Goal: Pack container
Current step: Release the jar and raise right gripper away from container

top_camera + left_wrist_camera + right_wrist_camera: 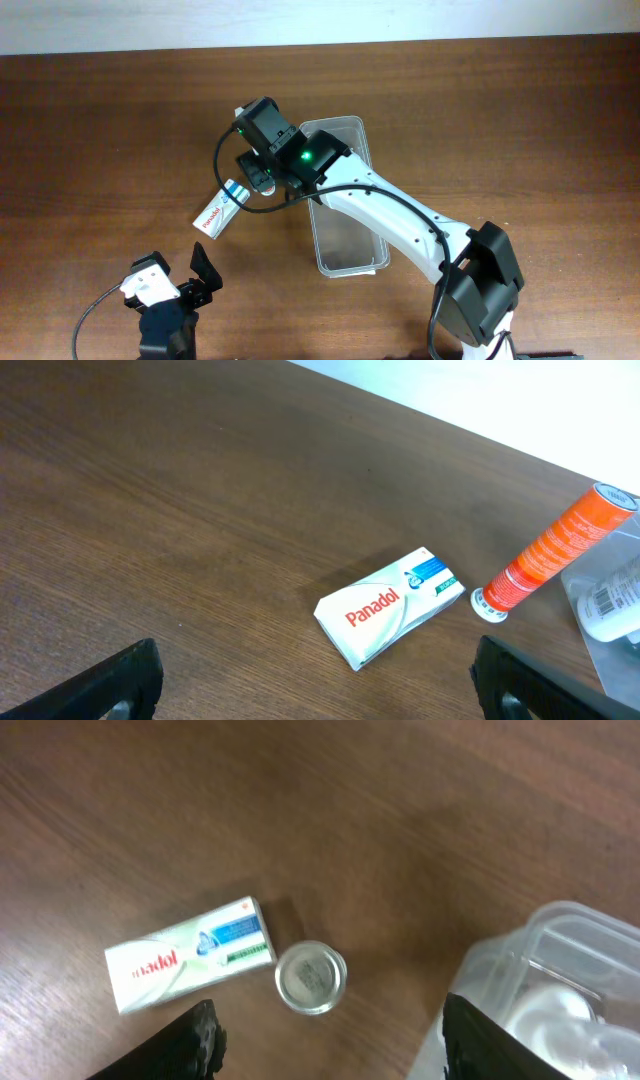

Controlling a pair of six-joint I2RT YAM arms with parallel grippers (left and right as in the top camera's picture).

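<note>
Overhead view: container (348, 248) is lying lengthwise on the table (100, 130), partly under the right arm (400, 220). Right gripper (330, 1055) is hovering, fingers partly open and holding nothing, above an upright orange tube (311, 977) just beside the Panadol box (190, 953), left of the container. Left gripper (178, 268) is sitting apart from the box, jaws wide, empty.

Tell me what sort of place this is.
Likely a robot lab workbench: a wooden table with a left arm and a right arm at it. There are staged items such as a Panadol box, an orange tube and a clear container.
</note>
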